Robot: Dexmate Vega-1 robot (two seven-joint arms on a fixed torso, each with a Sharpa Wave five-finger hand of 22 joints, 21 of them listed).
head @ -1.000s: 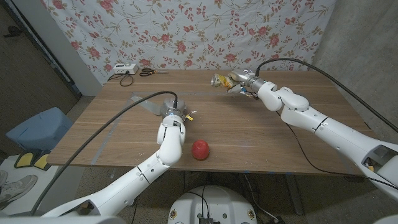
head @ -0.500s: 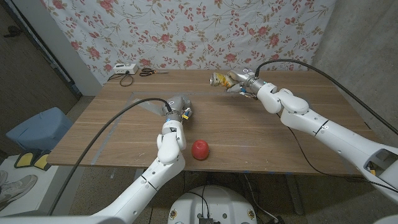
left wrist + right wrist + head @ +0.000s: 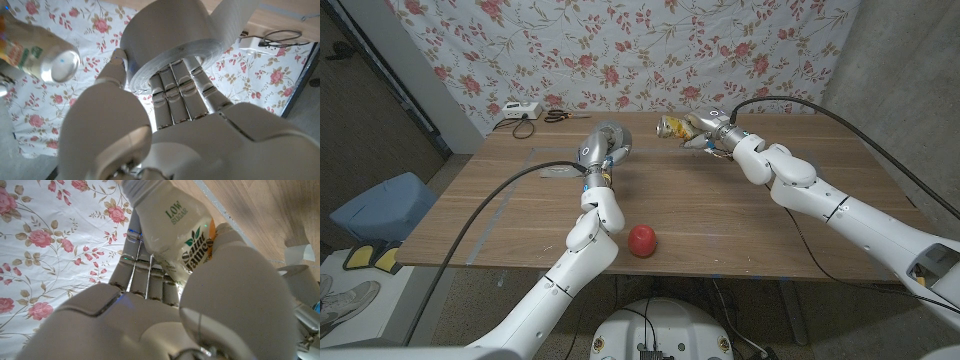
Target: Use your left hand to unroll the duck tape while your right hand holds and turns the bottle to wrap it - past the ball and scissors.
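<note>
Red round ball (image 3: 642, 240) near you on the wooden counter (image 3: 740, 220), your left hand (image 3: 603, 150) lifted mid-counter, fingers clamped on the grey duct tape roll (image 3: 170, 37), your right hand (image 3: 712, 132) gripping the plastic labelled bottle (image 3: 674, 127) sideways farther right, black-handled scissors (image 3: 558, 116) far left.

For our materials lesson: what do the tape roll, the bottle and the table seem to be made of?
Duct tape roll: matte silver-grey tape, probably cloth-backed plastic.
Bottle: likely translucent plastic, glossy, with a printed label.
Table: wood or wood-look laminate, with visible grain and a matte finish.
</note>
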